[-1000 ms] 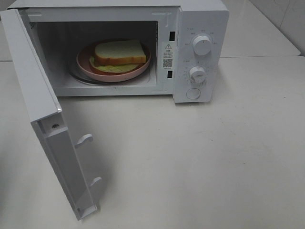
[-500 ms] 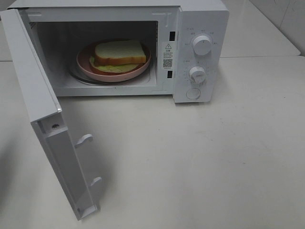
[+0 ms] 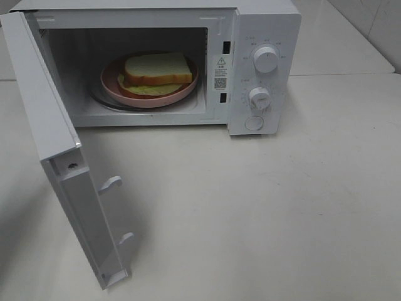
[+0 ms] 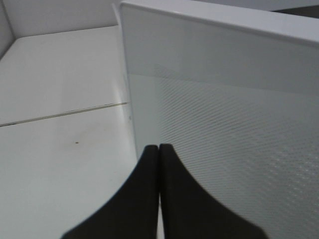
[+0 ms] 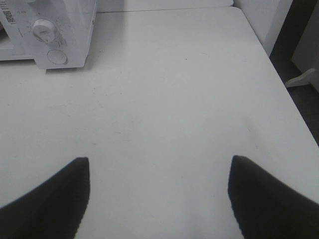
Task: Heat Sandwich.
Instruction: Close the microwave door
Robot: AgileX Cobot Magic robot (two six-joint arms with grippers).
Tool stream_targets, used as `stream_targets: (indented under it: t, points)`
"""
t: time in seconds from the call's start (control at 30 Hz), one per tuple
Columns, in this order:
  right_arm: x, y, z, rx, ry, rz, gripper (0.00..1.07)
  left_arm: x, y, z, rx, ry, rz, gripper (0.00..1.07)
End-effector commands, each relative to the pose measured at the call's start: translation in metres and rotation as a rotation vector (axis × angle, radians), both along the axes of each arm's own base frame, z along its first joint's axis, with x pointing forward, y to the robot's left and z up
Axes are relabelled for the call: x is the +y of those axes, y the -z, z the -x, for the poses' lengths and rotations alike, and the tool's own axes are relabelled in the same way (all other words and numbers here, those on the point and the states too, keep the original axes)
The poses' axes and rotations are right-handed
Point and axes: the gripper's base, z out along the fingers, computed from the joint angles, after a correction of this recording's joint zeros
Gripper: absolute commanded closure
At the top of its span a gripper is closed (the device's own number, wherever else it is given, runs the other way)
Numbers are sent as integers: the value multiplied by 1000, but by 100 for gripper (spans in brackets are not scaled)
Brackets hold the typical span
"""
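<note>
microwave [image 3: 263,37]: top of frame
door [image 3: 56,144]: open, lower left; I'd push its outer face slow and square till it latches
sandwich [image 3: 156,69]: inside, upper middle, on its plate [image 3: 108,83]
left gripper [image 4: 158,149]: pinched closed, empty, by the door
right gripper [image 5: 158,159]: spread, empty

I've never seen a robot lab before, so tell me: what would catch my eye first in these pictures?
The boxy white microwave oven at the back of the pale table, its door swung wide open on the left. Inside, a sandwich of pale bread and green lettuce sits on a round pink plate. The left gripper, black-fingered, is shut close by that door.
</note>
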Motion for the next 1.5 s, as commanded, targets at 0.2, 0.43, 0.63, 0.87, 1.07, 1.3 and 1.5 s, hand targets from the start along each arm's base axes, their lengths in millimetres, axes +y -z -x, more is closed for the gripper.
stream_targets:
  t: [0.2, 0.43, 0.63, 0.87, 1.07, 1.3, 1.5]
  points:
    - [0, 1, 3, -32, -6, 8, 33, -23, 9, -17, 0, 170, 30, 107]
    - [0, 1, 3, -32, -6, 8, 33, -44, 13, -23, 8, 205, 35, 107]
    - [0, 1, 3, -32, -6, 8, 33, -62, 14, -32, -3, 231, 17, 107]
    - [0, 1, 3, -32, -6, 8, 33, -84, 16, -43, -3, 236, 37, 107]
    - [0, 1, 3, -32, -6, 8, 33, -105, 18, -49, -7, 207, 38, 107]
    - [0, 1, 3, -32, -6, 8, 33, -133, 14, -58, -20, 130, 88, 107]
    - [0, 1, 3, -32, -6, 8, 33, -154, 16, -66, -5, 85, 132, 107]
